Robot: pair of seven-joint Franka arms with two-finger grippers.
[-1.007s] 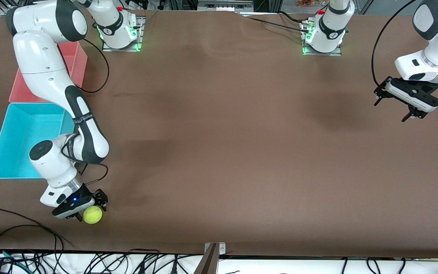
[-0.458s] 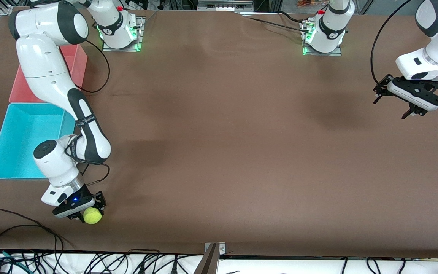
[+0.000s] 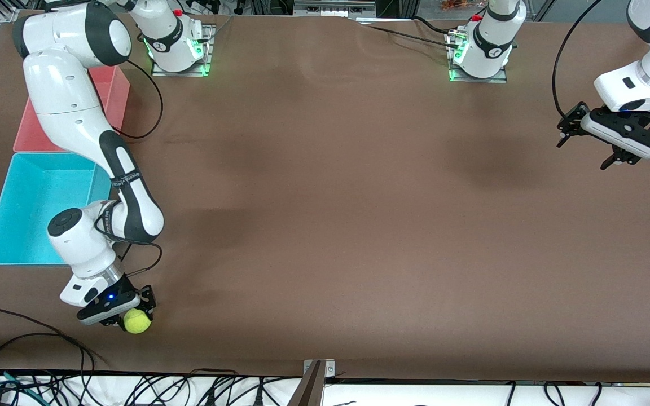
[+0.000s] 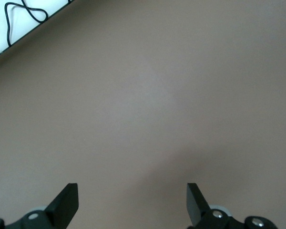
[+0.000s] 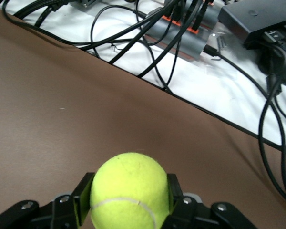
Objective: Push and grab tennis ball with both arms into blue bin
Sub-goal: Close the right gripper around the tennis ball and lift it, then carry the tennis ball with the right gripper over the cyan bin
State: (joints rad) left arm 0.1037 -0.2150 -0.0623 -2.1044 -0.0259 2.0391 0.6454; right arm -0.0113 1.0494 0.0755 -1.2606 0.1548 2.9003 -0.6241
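The yellow-green tennis ball lies low on the brown table near its front edge, at the right arm's end. My right gripper is shut on it. In the right wrist view both fingers press the sides of the ball in my right gripper. The blue bin stands farther from the front camera than the ball, partly hidden by the right arm. My left gripper is open and empty, raised over the table at the left arm's end. The left wrist view shows my left gripper over bare table.
A pink bin stands beside the blue bin, farther from the front camera. Black cables lie on white cloth past the table's front edge, close to the ball. A metal bracket sits at the middle of the front edge.
My right gripper's fingers have closed in on the ball, which has stayed in place. My left gripper has risen and drifted outward toward its end of the table.
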